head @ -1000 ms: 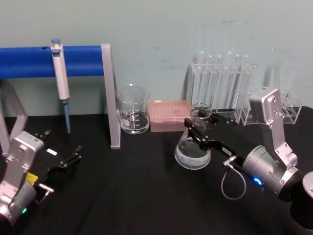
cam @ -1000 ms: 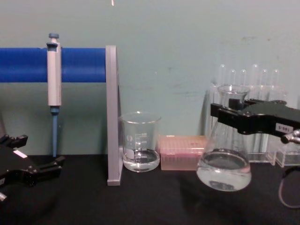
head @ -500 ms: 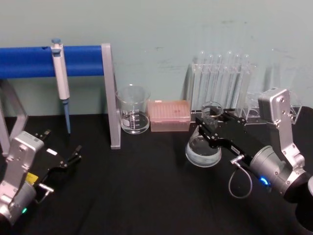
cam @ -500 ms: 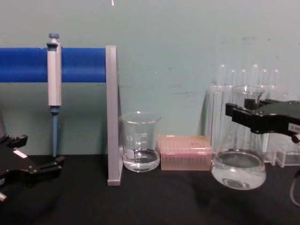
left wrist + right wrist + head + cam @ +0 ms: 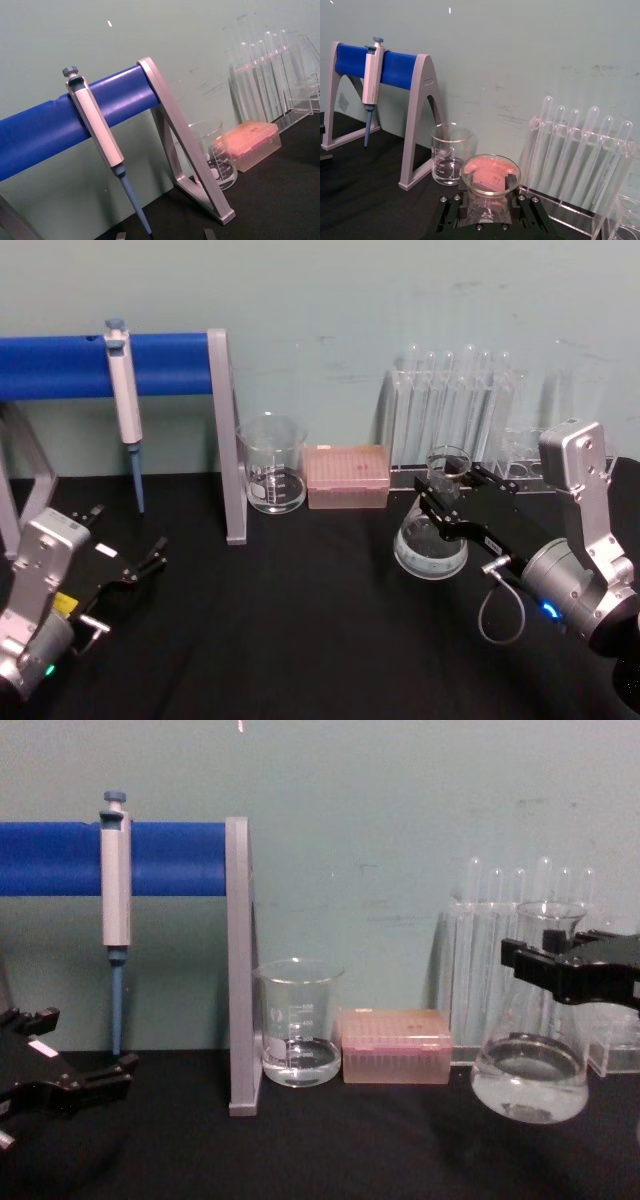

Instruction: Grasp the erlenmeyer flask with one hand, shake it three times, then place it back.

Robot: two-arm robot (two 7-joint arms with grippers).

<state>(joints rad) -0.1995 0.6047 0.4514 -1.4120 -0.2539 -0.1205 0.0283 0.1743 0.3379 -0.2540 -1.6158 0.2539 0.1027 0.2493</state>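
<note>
Now swinging right: a shake stroke, by the look of it.
The right gripper (image 5: 441, 496) stays clamped on the neck of the erlenmeyer flask (image 5: 432, 540); it has carried the flask rightward from near the pink tip box (image 5: 345, 475) to just before the test tube rack (image 5: 455, 410); set-down remains; the left gripper (image 5: 130, 528) rests spread open, near left.

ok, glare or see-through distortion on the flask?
Head view: erlenmeyer flask in the right gripper, no hard glare; left gripper parked lower left. Right wrist view: pink tip box warped through the flask's mouth. Chest view: test tubes show through its neck.
</note>
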